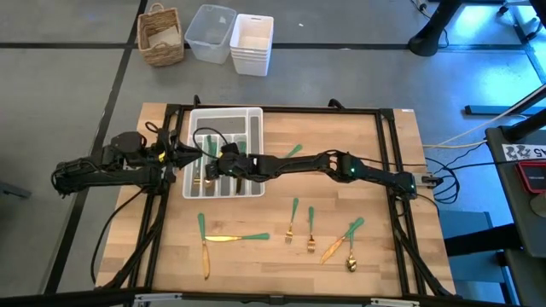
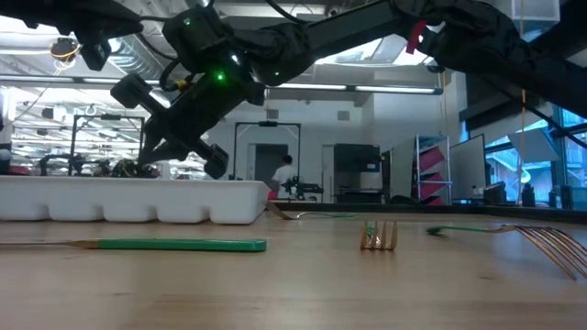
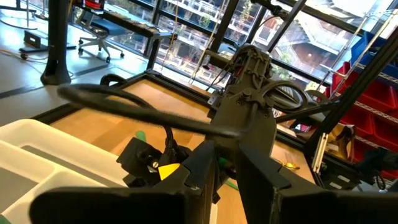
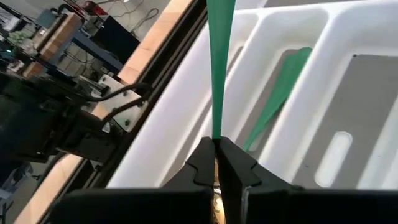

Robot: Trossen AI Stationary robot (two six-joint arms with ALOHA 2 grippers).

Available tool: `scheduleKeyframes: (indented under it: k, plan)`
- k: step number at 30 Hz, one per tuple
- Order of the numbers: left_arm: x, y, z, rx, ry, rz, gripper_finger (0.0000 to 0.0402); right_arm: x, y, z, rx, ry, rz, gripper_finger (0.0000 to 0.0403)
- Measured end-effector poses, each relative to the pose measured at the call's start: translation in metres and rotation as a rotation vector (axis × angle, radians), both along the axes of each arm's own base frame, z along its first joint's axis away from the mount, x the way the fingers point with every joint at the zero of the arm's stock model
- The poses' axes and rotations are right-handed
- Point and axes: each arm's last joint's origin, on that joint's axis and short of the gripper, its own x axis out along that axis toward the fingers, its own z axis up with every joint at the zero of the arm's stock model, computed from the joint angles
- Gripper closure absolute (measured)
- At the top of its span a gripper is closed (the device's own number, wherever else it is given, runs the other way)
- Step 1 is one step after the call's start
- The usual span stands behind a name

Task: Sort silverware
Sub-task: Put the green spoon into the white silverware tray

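Right claw [image 4: 216, 163] gripping green-handled utensil [image 4: 219, 68], perhaps knife.

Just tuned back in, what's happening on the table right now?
The right gripper is shut on a green-handled utensil, holding it over the white tray, where another green-handled piece already lies in a compartment. The left gripper sits at the tray's left edge. Several forks, spoons and knives are on the table, unsorted.
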Motion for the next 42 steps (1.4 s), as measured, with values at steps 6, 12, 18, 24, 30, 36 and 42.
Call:
scheduleKeyframes:
  k: [6, 12, 18, 24, 30, 36, 42]
  plan:
    - [0.0, 0.0, 0.0, 0.0, 0.0, 0.0, 0.0345, -0.001, 0.0, -0.001, -0.005, 0.01, -0.016, 0.0398]
    - [0.0, 0.0, 0.0, 0.0, 0.0, 0.0, 0.0345, 0.0, -0.001, 0.001, 0.0, -0.019, -0.033, 0.0398]
    - [0.0, 0.0, 0.0, 0.0, 0.0, 0.0, 0.0345, 0.001, 0.006, 0.002, 0.056, -0.061, -0.061, 0.0398]
    - [0.0, 0.0, 0.0, 0.0, 0.0, 0.0, 0.0345, 0.002, 0.015, 0.004, 0.085, -0.089, -0.069, 0.0398]
    - [0.0, 0.0, 0.0, -0.001, 0.0, 0.0, 0.0345, 0.003, 0.021, 0.007, 0.08, -0.128, -0.074, 0.0398]
    - [0.0, 0.0, 0.0, -0.001, 0.0, 0.0, 0.0345, 0.004, 0.021, 0.008, 0.101, -0.147, -0.092, 0.0398]
    - [0.0, 0.0, 0.0, -0.001, 0.0, 0.0, 0.0345, 0.006, 0.021, 0.013, 0.103, -0.202, -0.088, 0.0398]
